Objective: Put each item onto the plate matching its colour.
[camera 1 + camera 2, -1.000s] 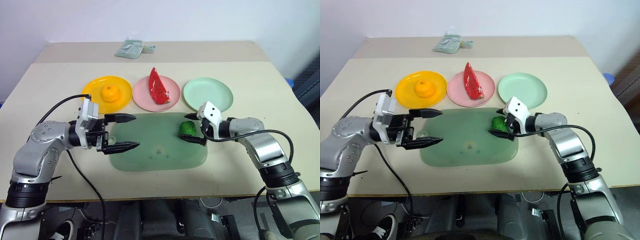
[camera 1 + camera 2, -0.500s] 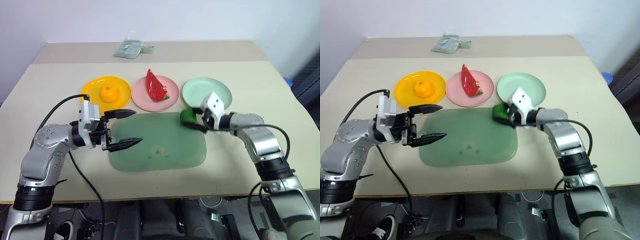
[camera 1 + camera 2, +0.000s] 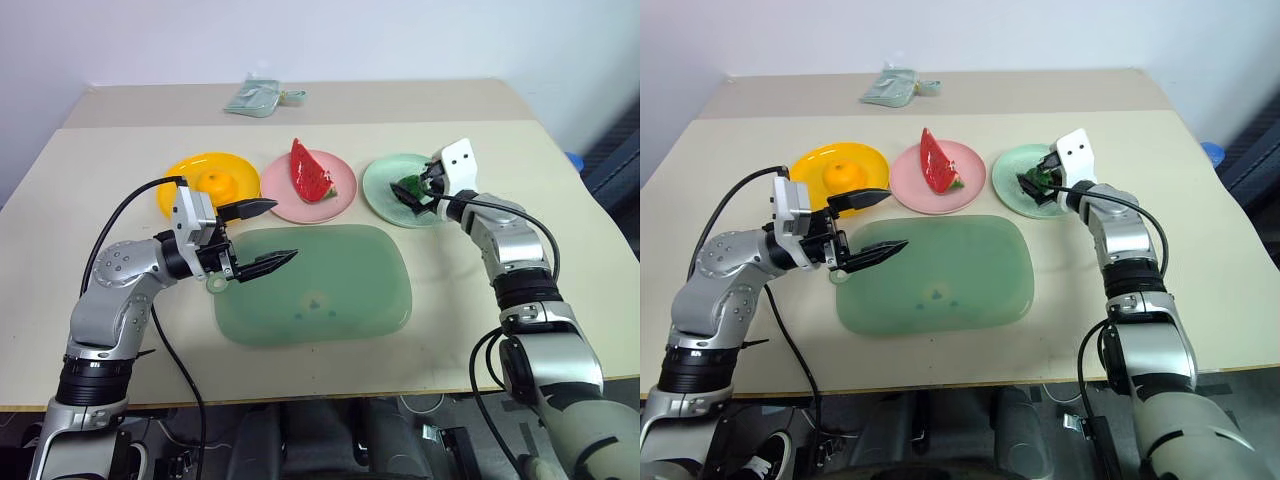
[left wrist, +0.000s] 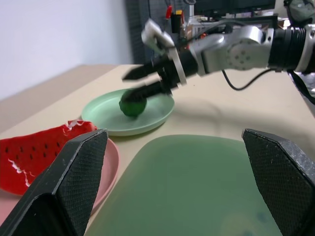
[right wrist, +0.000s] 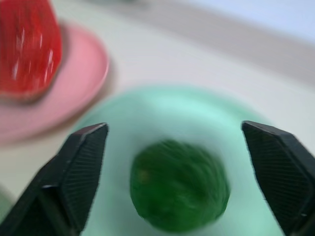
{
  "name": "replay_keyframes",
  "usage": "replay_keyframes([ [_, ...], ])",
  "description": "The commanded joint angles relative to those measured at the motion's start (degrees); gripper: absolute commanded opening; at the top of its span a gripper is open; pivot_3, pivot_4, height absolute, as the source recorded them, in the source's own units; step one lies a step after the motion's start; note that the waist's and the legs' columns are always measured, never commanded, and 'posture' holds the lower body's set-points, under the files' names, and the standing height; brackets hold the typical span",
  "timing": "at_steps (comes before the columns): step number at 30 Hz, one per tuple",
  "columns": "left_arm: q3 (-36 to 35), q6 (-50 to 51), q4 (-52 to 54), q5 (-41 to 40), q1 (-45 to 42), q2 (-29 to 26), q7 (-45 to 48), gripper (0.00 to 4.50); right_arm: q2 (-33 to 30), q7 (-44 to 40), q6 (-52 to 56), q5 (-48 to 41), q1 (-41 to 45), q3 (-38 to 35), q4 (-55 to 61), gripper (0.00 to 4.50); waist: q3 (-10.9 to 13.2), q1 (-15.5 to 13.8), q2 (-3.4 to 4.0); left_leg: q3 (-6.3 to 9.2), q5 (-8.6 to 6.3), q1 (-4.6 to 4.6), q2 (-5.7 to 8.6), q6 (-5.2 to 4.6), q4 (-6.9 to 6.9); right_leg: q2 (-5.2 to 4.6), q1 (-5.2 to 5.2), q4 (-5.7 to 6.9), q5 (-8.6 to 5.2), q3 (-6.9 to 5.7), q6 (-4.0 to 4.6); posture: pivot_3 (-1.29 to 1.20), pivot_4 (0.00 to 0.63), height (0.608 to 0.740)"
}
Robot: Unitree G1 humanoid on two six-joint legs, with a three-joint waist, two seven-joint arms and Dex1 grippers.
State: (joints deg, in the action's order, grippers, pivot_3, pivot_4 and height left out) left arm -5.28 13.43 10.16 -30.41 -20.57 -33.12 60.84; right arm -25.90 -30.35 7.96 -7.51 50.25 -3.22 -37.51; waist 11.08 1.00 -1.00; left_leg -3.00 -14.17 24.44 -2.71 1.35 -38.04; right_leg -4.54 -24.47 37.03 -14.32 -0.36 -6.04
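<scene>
- Head views: the right gripper (image 3: 418, 187) was over the mint green plate (image 3: 385, 196), its fingers spread apart around the green ball (image 3: 1032, 181). The orange fruit (image 3: 216, 181) lay on the yellow-orange plate (image 3: 178, 188), the red slice (image 3: 309, 172) on the pink plate (image 3: 345, 190). The left gripper (image 3: 266, 235) stood wide open and empty above the green tray (image 3: 350, 300)
- Left wrist view: the ball (image 4: 133, 104) rested on the mint plate (image 4: 101, 115) between the right gripper's fingers (image 4: 142, 73)
- Right wrist view: the ball (image 5: 179, 191) sat on the plate, both fingers (image 5: 74, 182) clear of it
</scene>
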Motion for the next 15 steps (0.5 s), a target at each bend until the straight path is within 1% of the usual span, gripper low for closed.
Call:
replay_keyframes([
  [1, -2.5, -0.7, 0.3, -1.0, -0.8, -1.5, 0.0, 4.50, -0.9, -1.9, -3.3, -3.5, 1.4, -3.7, 6.4, 4.42, 0.0, -0.1, 0.00, 0.00, 0.00, 0.00, 0.00, 0.00, 0.00, 0.00, 0.00, 0.00, 0.00, 0.00, 0.00, 0.00, 0.150, 0.740],
  [3, -3.7, -0.8, 0.1, -1.4, -0.5, -2.6, 0.3, 4.50, -0.7, -5.7, -2.8, -6.8, -0.6, -4.5, 12.1, 4.42, 0.0, -0.1, 0.00, 0.01, 0.00, 0.00, -0.01, 0.00, 0.00, 0.00, 0.00, 0.00, 0.00, 0.00, 0.00, 0.00, 0.150, 0.740],
  [5, -4.7, -0.1, 0.2, -2.8, 0.6, -4.1, 2.1, 4.50, -0.8, -12.6, 3.0, -12.8, -4.4, -4.0, 20.4, 4.42, 0.0, -0.2, -0.01, 0.00, 0.00, 0.00, -0.01, 0.00, 0.00, 0.00, 0.00, 0.00, 0.00, 0.00, 0.00, 0.00, 0.150, 0.740],
  [6, -5.7, -0.2, -0.3, -2.6, 1.3, -5.5, 2.6, 4.50, -3.7, -19.1, 5.8, -15.5, -9.8, -1.8, 27.8, 4.42, 0.0, -0.4, -0.01, 0.01, 0.00, 0.00, -0.02, 0.00, 0.00, 0.00, 0.00, 0.00, 0.00, 0.00, 0.00, 0.00, 0.150, 0.740],
  [7, -6.3, -0.4, -0.7, -2.3, 1.8, -6.4, 2.9, 4.50, -5.8, -23.6, 7.9, -17.3, -13.8, -0.3, 33.2, 4.42, 0.0, -0.6, -0.02, 0.03, 0.00, 0.01, -0.02, -0.01, 0.02, 0.00, 0.01, -0.02, 0.00, -0.01, 0.00, 0.00, 0.150, 0.740],
  [8, -6.9, -2.2, -1.5, -1.2, 2.3, -7.0, 2.9, 4.50, -8.8, -28.6, 8.1, -18.8, -18.1, 0.8, 38.4, 4.42, 0.0, -0.8, -0.02, 0.05, -0.02, 0.01, -0.02, -0.03, 0.04, -0.01, 0.03, -0.03, -0.01, -0.01, -0.01, 0.00, 0.150, 0.740],
  [9, -7.0, -1.8, -2.0, -1.6, 2.7, -8.0, 4.1, 4.50, -10.9, -32.5, 10.9, -22.4, -21.1, 0.5, 42.0, 4.42, 0.0, -1.3, -0.01, 0.04, -0.03, 0.02, -0.01, -0.04, 0.04, -0.03, 0.04, -0.07, -0.01, -0.02, -0.01, 0.00, 0.150, 0.740],
  [10, -6.8, -1.4, -2.2, -2.1, 2.8, -8.4, 5.1, 4.50, -12.0, -34.4, 12.8, -24.9, -22.6, -0.2, 43.6, 4.42, 0.0, -1.3, -0.01, 0.01, -0.03, 0.02, 0.00, -0.05, 0.04, -0.06, 0.04, -0.10, -0.01, -0.02, -0.01, 0.00, 0.150, 0.740],
  [13, -6.4, -2.3, -3.3, -2.2, 2.6, -8.0, 5.6, 4.50, -15.0, -37.1, 15.4, -25.7, -25.6, 0.9, 46.8, 4.42, 0.0, -1.0, 0.02, -0.10, -0.02, -0.05, -0.01, -0.04, -0.11, -0.06, 0.06, -0.06, 0.03, 0.02, 0.05, 0.00, 0.150, 0.740],
  [15, -6.0, -3.4, -4.3, -1.4, 2.2, -7.6, 6.2, 4.50, -15.4, -37.1, 15.8, -25.4, -26.6, 1.4, 48.8, 4.42, 0.0, -0.9, -0.01, -0.06, 0.00, -0.13, -0.04, -0.01, -0.12, -0.01, 0.10, -0.02, -0.05, 0.02, 0.24, 0.00, 0.150, 0.740],
])
